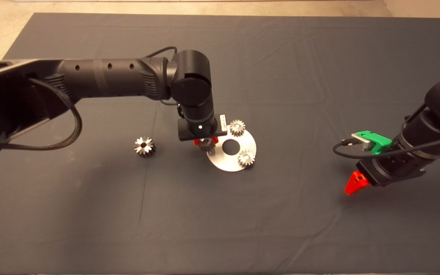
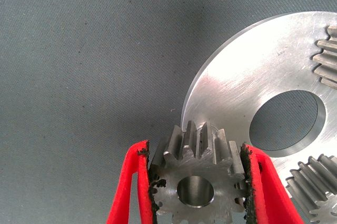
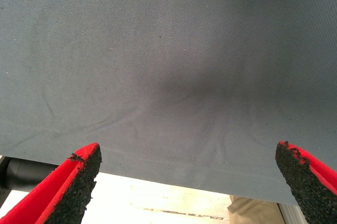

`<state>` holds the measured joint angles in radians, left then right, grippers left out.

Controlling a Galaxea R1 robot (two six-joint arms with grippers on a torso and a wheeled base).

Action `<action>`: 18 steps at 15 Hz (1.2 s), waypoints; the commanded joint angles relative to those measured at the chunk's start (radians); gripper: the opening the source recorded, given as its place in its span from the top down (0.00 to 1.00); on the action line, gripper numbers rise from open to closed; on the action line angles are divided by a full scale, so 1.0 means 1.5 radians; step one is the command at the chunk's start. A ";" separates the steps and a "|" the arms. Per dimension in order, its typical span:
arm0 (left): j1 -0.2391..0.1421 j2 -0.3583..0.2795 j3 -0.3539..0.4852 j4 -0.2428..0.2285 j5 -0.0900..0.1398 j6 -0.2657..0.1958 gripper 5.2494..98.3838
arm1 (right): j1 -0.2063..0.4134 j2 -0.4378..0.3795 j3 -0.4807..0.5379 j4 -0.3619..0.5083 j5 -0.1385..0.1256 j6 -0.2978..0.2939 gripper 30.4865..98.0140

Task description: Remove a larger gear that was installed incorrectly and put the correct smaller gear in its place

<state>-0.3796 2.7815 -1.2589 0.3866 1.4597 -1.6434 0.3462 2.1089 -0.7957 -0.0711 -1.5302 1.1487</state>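
My left gripper (image 1: pixel 206 143) is shut on the smaller gear (image 1: pixel 206 145), a fine-toothed silvery gear, at the left edge of the round metal plate (image 1: pixel 224 161). In the left wrist view the red fingers (image 2: pixel 134 187) clamp this gear (image 2: pixel 196 182) on both sides, right at the plate's rim (image 2: pixel 237 81). I cannot tell whether it rests on the plate. The larger gear (image 1: pixel 144 146), star-like with deep teeth, lies alone on the mat, left of the plate. My right gripper (image 1: pixel 355 183) is open and empty over bare mat at the right (image 3: pixel 189 182).
Two other small gears stand on the plate, one at its far side (image 1: pixel 237 128) and one at its near right (image 1: pixel 246 158). The plate has a large centre hole (image 1: pixel 231 146). The left arm (image 1: pixel 109 78) stretches across the mat's left half.
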 commanded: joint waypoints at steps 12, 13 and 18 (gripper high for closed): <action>-0.023 0.099 -0.103 -0.104 0.132 0.075 0.79 | 0.010 -0.002 0.006 -0.025 -0.085 -0.003 0.15; -0.024 0.099 -0.102 -0.104 0.132 0.075 0.79 | 0.010 -0.004 0.006 -0.025 -0.085 -0.003 0.15; -0.019 0.097 -0.102 -0.097 0.132 0.075 0.80 | 0.010 -0.003 0.005 -0.025 -0.085 -0.003 0.15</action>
<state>-0.3885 2.9172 -1.4104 0.2645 1.5413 -1.5400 0.3462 2.1109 -0.7957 -0.0764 -1.5298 1.1487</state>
